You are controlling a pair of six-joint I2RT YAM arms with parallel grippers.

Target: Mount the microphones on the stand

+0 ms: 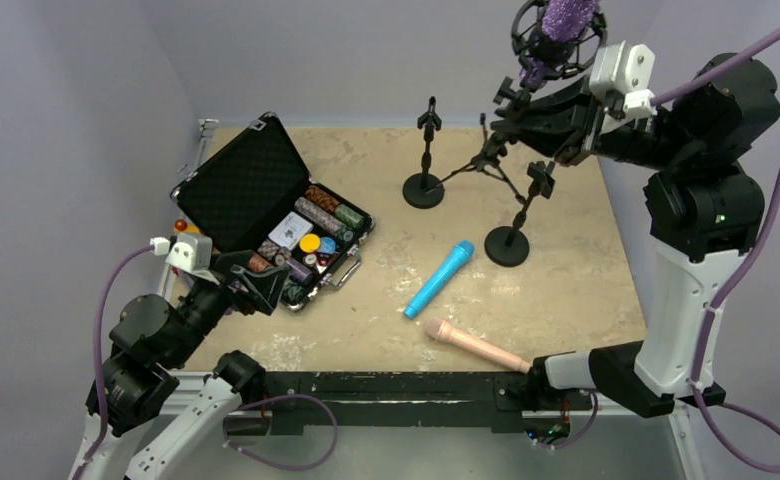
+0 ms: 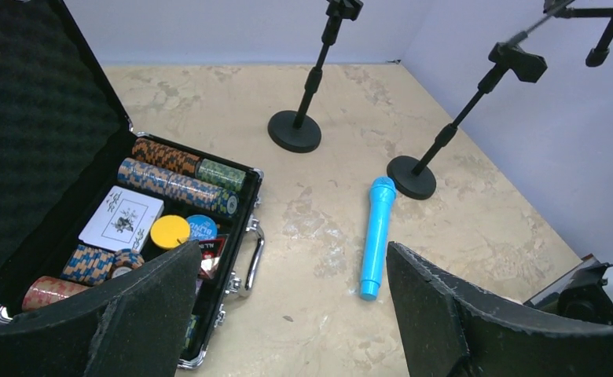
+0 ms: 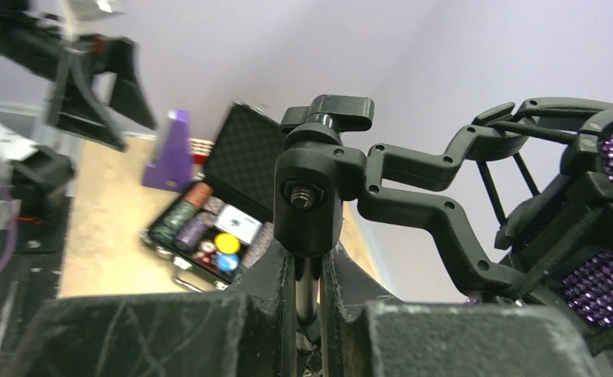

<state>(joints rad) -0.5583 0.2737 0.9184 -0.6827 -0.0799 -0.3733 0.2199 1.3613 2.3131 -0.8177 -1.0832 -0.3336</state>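
The glittery purple microphone [image 1: 564,25] sits in a black shock mount on top of the tripod stand [image 1: 486,160] at the back right. My right gripper [image 1: 514,112] is shut on that stand's thin pole [image 3: 307,287], just below the mount's swivel joint; the purple microphone also shows at the right edge of the right wrist view [image 3: 610,287]. The blue microphone [image 1: 439,278] and the peach-pink microphone [image 1: 476,346] lie flat on the table. Two round-base stands [image 1: 424,160] [image 1: 519,215] stand upright with nothing in their clips. My left gripper [image 2: 291,314] is open and holds nothing, near the case, left of the blue microphone [image 2: 376,236].
An open black case of poker chips and cards [image 1: 296,235] lies at the left, right by my left gripper. The tan tabletop [image 1: 566,290] is walled in by grey walls. A black rail [image 1: 386,385] runs along the near edge.
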